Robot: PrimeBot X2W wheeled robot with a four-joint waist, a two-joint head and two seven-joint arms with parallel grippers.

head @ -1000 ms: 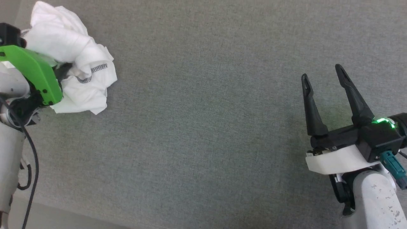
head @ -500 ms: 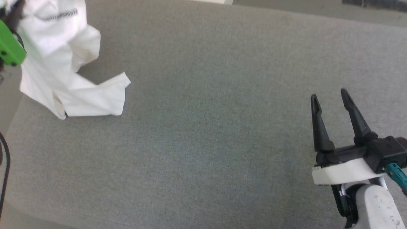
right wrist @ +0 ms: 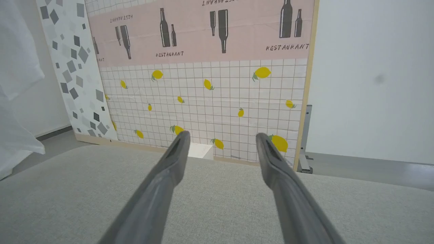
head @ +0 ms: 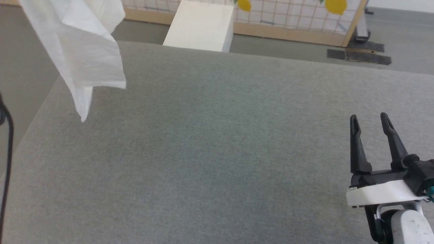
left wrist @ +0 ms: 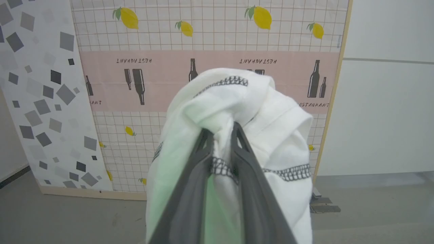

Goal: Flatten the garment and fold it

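Looking through the head view, I see the garment [head: 81,51] hanging bunched at the upper left, apparently lifted off the grey surface [head: 217,152]. Nothing is flattened or folded yet, so I judge the task barely begun. My right hand [head: 369,118] sits lower right, spread wide and empty. In the left wrist view, my left hand [left wrist: 221,130] is clenched on a bundle of fabric at centre frame. The right wrist view confirms the right hand grasps nothing.
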